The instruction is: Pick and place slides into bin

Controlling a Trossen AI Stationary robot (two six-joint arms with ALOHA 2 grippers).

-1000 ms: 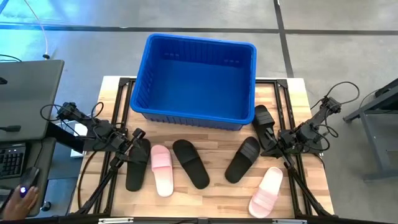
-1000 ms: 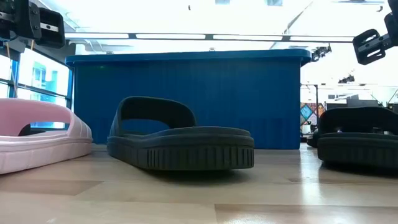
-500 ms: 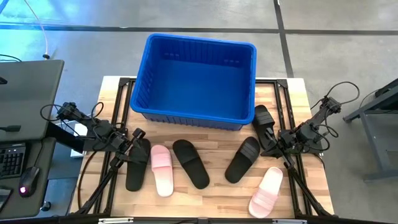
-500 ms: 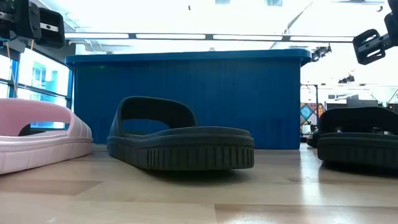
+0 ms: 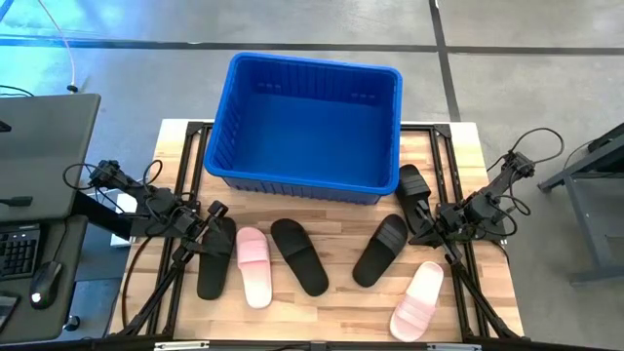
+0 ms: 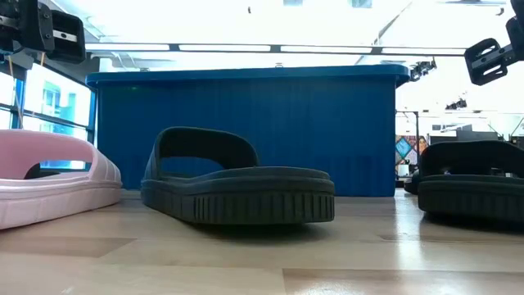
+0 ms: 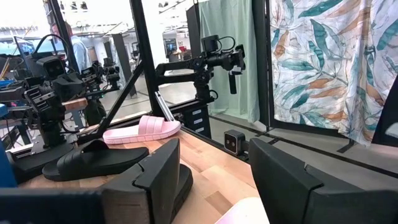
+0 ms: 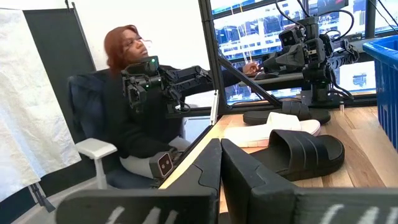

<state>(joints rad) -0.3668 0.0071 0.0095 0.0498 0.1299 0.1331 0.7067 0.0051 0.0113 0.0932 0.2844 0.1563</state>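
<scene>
The blue bin (image 5: 307, 122) stands at the table's far middle and holds nothing that I can see. Six slides lie flat on their soles along the near half: a black one (image 5: 214, 258), a pink one (image 5: 253, 265), black ones (image 5: 299, 255) (image 5: 380, 249) (image 5: 414, 190), and a pink one (image 5: 417, 300). My left gripper (image 5: 210, 216) is open above the far end of the leftmost black slide and clear of it (image 7: 214, 168). My right gripper (image 5: 426, 229) is shut and empty, raised between two black slides (image 8: 221, 155).
A desk with a keyboard and mouse (image 5: 44, 283) stands off the table's left side. A seated person (image 8: 134, 106) shows beyond that side in the right wrist view. The bin's near wall (image 6: 246, 131) rises behind the slides.
Neither gripper and no slide has moved. A person's hand by the mouse, off the table's near left, has drawn out of view.
</scene>
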